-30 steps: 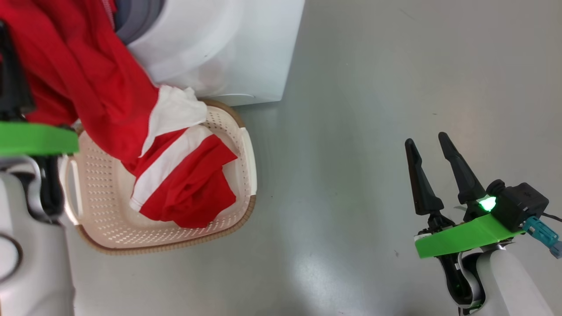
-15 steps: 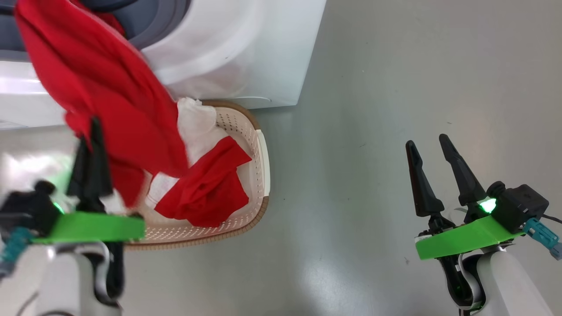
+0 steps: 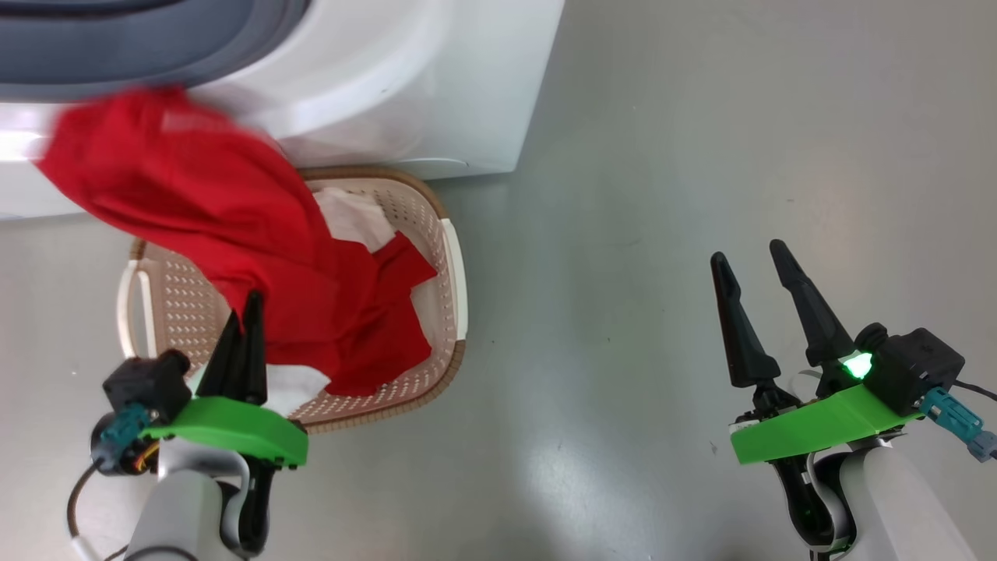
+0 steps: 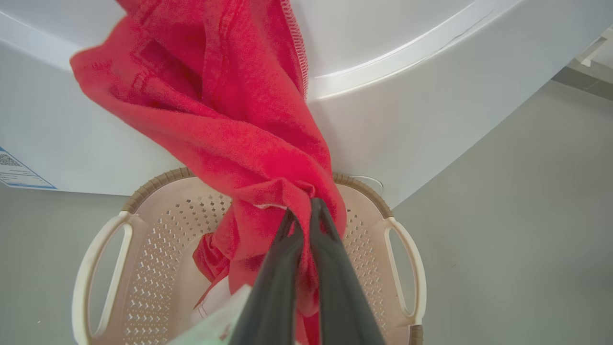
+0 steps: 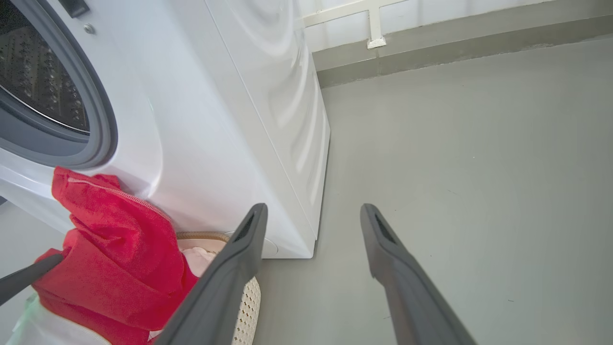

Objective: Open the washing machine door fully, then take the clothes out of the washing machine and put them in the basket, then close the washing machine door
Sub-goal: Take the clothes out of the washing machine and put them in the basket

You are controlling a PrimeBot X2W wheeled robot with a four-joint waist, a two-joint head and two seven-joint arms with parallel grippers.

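Red clothes [image 3: 195, 210] with white panels hang from my left gripper [image 3: 245, 312], which is shut on the red fabric [image 4: 249, 143] above the basket [image 3: 448, 257]. The lower end of the clothes lies inside the cream basket [image 4: 100, 258] with its brown rim, which stands on the floor against the white washing machine [image 3: 405, 78]. The machine's grey drum seal [image 5: 103, 120] and steel drum [image 5: 43, 81] show with no door over them. My right gripper [image 3: 752, 261] stands open over bare floor far to the right, holding nothing. The washing machine door is out of view.
Grey floor [image 3: 701, 140] spreads to the right of the machine and basket. A wall base with a white frame [image 5: 373, 28] runs behind the machine. A blue printed label [image 4: 17, 167] sits on the machine's front.
My left gripper has pulled the red clothes out of the drum and down toward the basket. The head camera has shifted. My right arm has stayed still.
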